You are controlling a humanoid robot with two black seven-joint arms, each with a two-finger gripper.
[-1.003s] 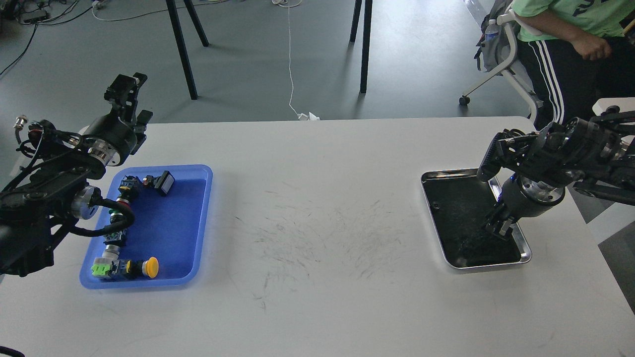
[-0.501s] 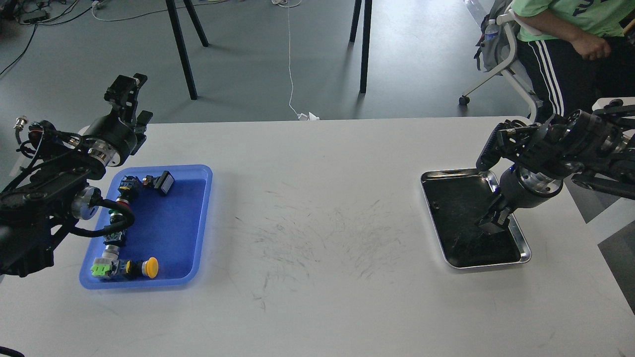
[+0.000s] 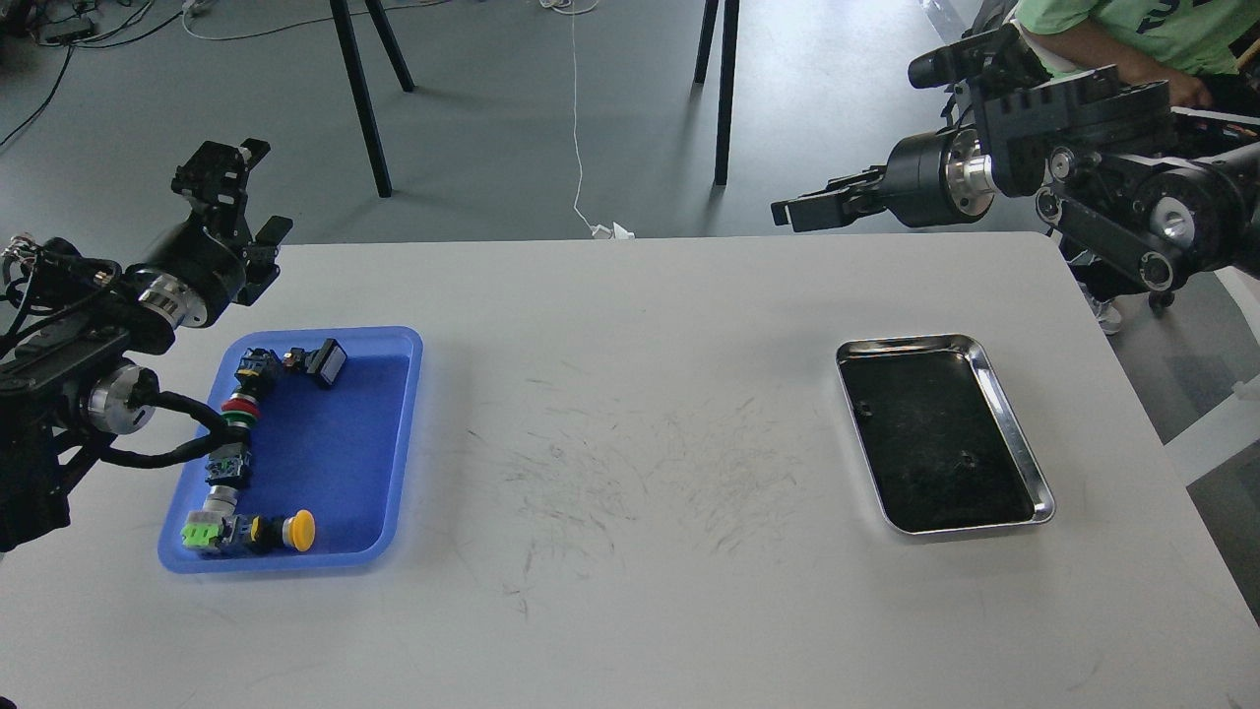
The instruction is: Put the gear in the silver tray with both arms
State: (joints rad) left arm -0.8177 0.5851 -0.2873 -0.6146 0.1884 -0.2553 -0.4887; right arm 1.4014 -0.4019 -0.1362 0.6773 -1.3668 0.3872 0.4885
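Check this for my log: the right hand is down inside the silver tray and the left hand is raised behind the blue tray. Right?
Not quite. In the head view the right hand is raised beyond the table's far edge, clear of the silver tray. The left hand is raised behind the blue tray.

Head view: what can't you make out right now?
- Shiny metal silver tray: two tiny specks on its dark floor, too small to identify.
- Right gripper: side-on and dark, finger gap unreadable.
- Blue plastic tray: left rim hidden by the left arm's cable.
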